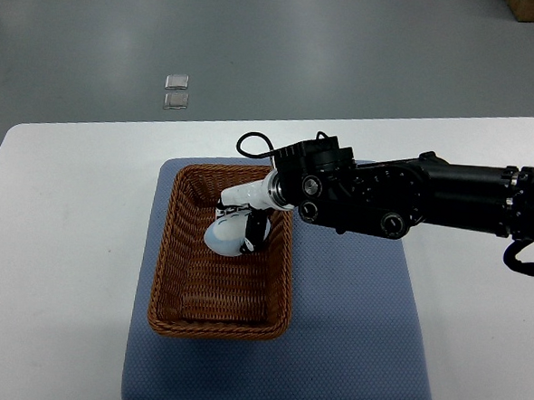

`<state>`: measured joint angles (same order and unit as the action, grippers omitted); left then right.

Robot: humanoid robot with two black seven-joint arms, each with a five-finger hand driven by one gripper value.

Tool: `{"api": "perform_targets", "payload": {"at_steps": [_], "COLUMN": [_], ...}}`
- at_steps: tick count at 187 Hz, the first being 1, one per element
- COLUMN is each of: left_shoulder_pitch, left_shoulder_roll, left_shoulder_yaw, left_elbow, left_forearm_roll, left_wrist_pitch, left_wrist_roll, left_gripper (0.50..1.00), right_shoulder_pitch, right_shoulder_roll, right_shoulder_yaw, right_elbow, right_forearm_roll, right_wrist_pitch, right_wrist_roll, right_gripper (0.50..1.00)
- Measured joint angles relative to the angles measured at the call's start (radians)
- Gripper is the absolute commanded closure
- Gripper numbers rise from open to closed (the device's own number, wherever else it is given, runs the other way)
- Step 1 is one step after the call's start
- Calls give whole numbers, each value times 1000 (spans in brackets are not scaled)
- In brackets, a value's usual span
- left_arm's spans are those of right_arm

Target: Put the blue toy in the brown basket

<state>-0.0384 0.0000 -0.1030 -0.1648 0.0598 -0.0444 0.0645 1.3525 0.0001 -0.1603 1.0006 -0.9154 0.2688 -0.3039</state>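
One arm is in view: the right arm enters from the right edge of the worktop (pixel 68 197) and reaches left over the far right corner of the brown basket (pixel 183 317). The right robot hand (pixel 240 224) sits inside the basket's outline, above its far half. The left arm does not show.

A pale blue rounded object, taken to be the blue toy (pixel 221 238), lies directly under and against the white fingers (pixel 242 196), on the side toward the basket's near left. The fingers appear curled around it, so the robot hand is judged to be gripping the toy; whether the toy already rests on the basket floor cannot be told.

Governing relation: toy and robot hand are both within the basket walls, the hand close to the far right rim. The toy's long axis runs from near left to far right. The release step appears to be next.

The basket rests on a blue mat (pixel 368 333) at the worktop's middle.
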Motion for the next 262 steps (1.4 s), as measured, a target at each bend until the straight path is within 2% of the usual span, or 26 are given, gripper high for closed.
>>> {"api": "perform_targets", "payload": {"at_steps": [63, 82, 105, 133, 153, 177, 198, 219, 244, 262], "left_shoulder_pitch": [-1, -2, -6, -6, -6, -6, -6, -6, -6, -6], "left_shoulder_roll": [0, 0, 0, 0, 0, 0, 0, 0, 0, 0], "left_shoulder_yaw": [2, 2, 2, 2, 0, -1, 0, 0, 0, 1], "left_elbow": [1, 2, 7, 10, 10, 10, 10, 10, 10, 10], "left_forearm_roll": [0, 0, 1, 2, 2, 2, 2, 2, 2, 2], "left_wrist_pitch": [0, 1, 2, 2, 1, 1, 1, 1, 1, 1], "left_wrist_roll": [0, 0, 0, 0, 0, 0, 0, 0, 0, 0], "left_gripper": [500, 500, 500, 500, 500, 500, 500, 500, 500, 500], "right_shoulder_pitch": [47, 70, 62, -76, -251, -475, -605, -659, -678, -681], "right_shoulder_roll": [-8, -66, -181, -316, -358, -336, -265, -199, -173, -149], "right_shoulder_yaw": [69, 136, 287, 537, 786, 1086, 1252, 1334, 1371, 1374], "right_elbow": [9, 18, 33, 27, 19, 2, -51, -158, -287, -341], "right_forearm_roll": [31, 55, 85, 163, 254, 400, 534, 625, 713, 771], "right_wrist_pitch": [41, 65, 79, 76, 74, 72, 68, 70, 79, 81], "right_wrist_roll": [0, 0, 1, 20, 68, 121, 146, 189, 273, 318], "right_gripper": [591, 591, 591, 591, 591, 591, 591, 591, 589, 591]}}
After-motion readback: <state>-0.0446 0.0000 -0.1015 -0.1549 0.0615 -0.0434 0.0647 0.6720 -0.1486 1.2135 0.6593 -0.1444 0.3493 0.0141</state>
